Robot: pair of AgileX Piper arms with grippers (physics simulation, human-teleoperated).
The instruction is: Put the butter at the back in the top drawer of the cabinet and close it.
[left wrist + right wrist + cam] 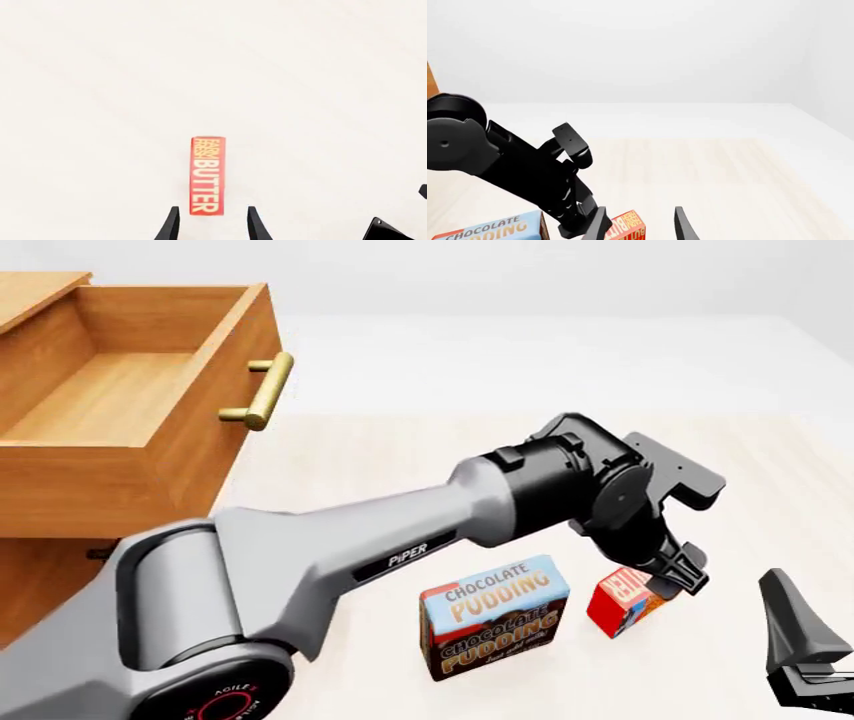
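Red butter point(207, 175) lettering reads clearly only from the left wrist.

The butter point(619, 602) stands right of the pudding box point(491, 616), the cabinet point(80, 480) far left.

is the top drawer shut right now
No, in the front view the top drawer stands pulled out of the cabinet, its bare wooden inside open to the camera and its brass handle facing the table.

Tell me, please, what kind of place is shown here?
Probably a simulated tabletop test scene, not a real kitchen: a bare pale wooden table, blank white surroundings, a wooden cabinet with its top drawer open.
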